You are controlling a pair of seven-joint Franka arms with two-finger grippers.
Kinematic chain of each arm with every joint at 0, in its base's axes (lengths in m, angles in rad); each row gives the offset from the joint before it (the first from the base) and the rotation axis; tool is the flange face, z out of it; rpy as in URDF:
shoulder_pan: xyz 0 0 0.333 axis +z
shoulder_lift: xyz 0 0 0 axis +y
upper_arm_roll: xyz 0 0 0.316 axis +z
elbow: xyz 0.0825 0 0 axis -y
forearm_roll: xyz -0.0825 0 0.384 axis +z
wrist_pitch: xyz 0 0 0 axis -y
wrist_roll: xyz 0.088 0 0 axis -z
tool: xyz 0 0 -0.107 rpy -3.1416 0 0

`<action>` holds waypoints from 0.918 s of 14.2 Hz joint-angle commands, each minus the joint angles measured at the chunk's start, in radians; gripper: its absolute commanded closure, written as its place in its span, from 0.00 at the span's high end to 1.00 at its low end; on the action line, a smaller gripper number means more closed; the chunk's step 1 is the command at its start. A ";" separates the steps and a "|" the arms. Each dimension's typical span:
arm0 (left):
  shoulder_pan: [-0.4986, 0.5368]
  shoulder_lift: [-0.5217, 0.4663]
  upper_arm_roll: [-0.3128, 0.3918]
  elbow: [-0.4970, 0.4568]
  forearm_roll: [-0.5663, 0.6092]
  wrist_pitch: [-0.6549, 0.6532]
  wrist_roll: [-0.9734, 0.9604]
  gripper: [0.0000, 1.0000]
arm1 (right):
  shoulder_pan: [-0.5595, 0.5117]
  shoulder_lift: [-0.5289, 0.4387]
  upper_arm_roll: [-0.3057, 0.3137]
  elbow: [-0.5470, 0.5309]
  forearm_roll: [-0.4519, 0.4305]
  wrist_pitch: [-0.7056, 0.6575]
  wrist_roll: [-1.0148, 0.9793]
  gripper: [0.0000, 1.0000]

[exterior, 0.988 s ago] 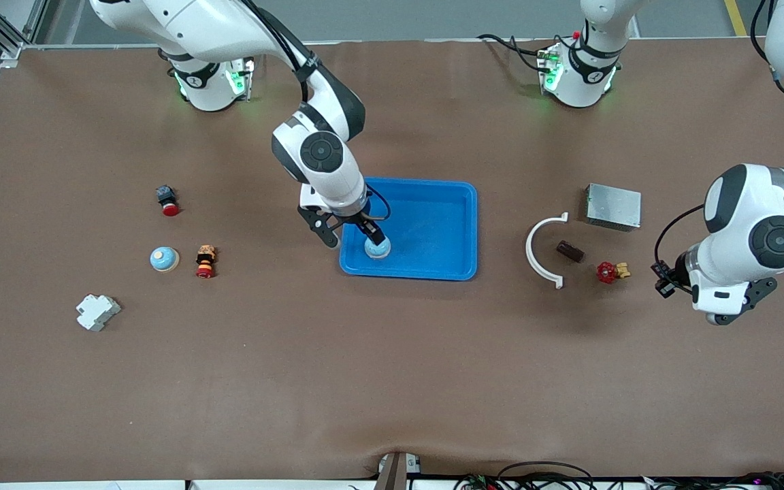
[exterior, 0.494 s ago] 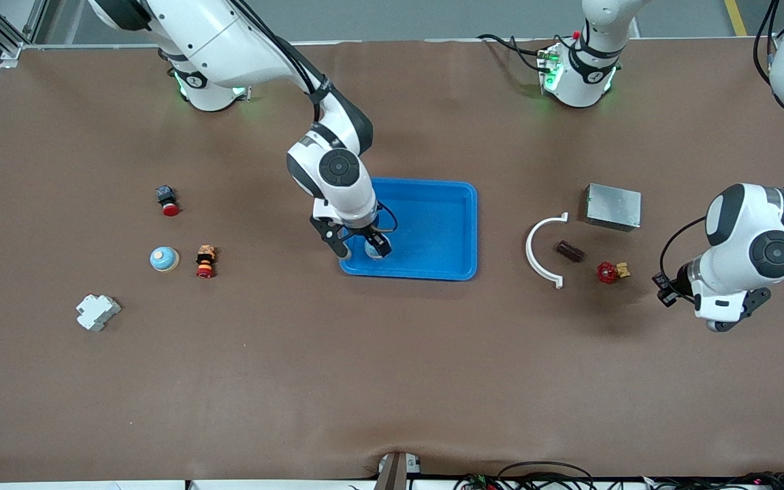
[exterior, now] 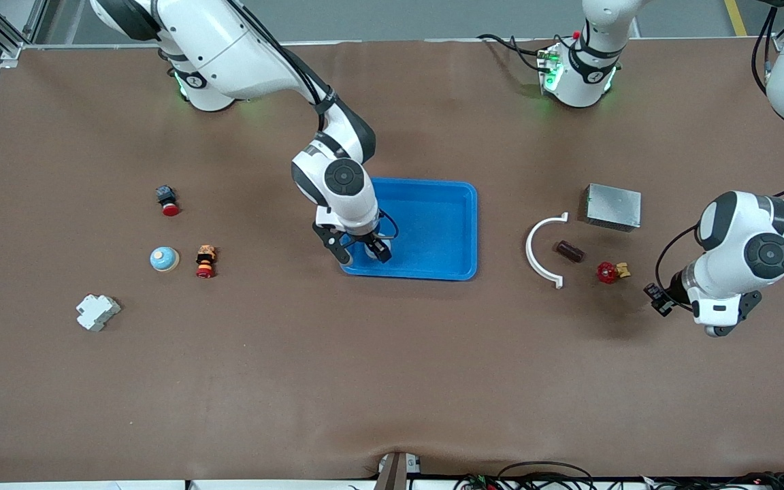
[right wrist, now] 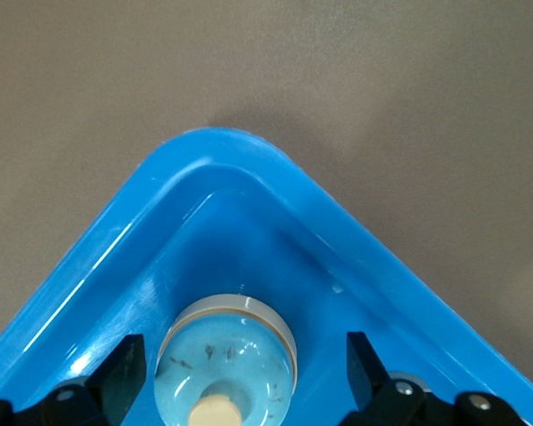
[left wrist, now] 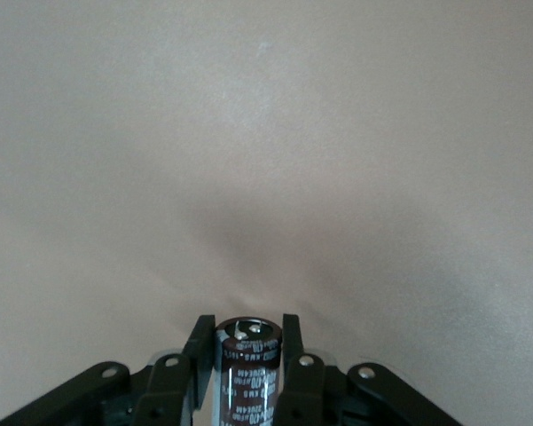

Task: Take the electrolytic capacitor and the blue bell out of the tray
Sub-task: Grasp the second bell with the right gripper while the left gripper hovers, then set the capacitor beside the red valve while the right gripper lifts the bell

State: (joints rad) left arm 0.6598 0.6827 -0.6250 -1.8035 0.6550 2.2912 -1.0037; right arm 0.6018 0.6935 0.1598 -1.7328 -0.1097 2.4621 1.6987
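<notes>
Both grippers are busy — left gripper (left wrist: 246, 373) pinches the capacitor (left wrist: 246, 368) over bare table near its end; its lettering is unreadable. Right gripper (right wrist: 244, 377), fingers spread, straddles the bell (right wrist: 228, 364) in the blue tray's (exterior: 446, 224) corner.

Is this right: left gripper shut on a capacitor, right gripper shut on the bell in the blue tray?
One error. The right gripper is open, its fingers standing clear of the bell in the blue tray, per the right wrist view. The left gripper is shut on a capacitor.

text: none legible | capacitor (left wrist: 246, 373): white print on sleeve, too blurred to read
</notes>
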 commanded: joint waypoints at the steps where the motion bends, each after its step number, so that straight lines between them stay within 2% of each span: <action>1: 0.007 0.021 -0.007 0.015 0.049 0.045 0.037 0.00 | 0.021 0.015 -0.017 0.033 -0.021 -0.002 0.029 1.00; 6: 0.011 0.021 -0.007 0.007 0.051 0.048 0.336 0.00 | 0.021 0.015 -0.017 0.035 -0.021 -0.003 0.029 1.00; 9: 0.021 0.021 -0.007 0.004 0.052 0.048 0.408 0.00 | 0.021 0.015 -0.017 0.044 -0.019 -0.003 0.029 1.00; 10: 0.020 0.028 -0.007 0.006 0.051 0.048 0.405 0.00 | 0.021 0.015 -0.016 0.047 -0.019 -0.003 0.029 0.84; 12: 0.017 0.041 -0.007 0.009 0.051 0.050 0.415 0.00 | 0.021 0.015 -0.016 0.050 -0.019 -0.003 0.029 0.46; 13: 0.014 0.050 -0.007 0.010 0.051 0.050 0.415 0.00 | 0.023 0.014 -0.016 0.050 -0.018 -0.003 0.029 0.33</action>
State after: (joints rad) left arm 0.6694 0.7089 -0.6234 -1.8023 0.6837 2.3314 -0.6046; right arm 0.6098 0.6937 0.1525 -1.7085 -0.1099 2.4624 1.7000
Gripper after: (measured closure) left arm 0.656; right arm 0.291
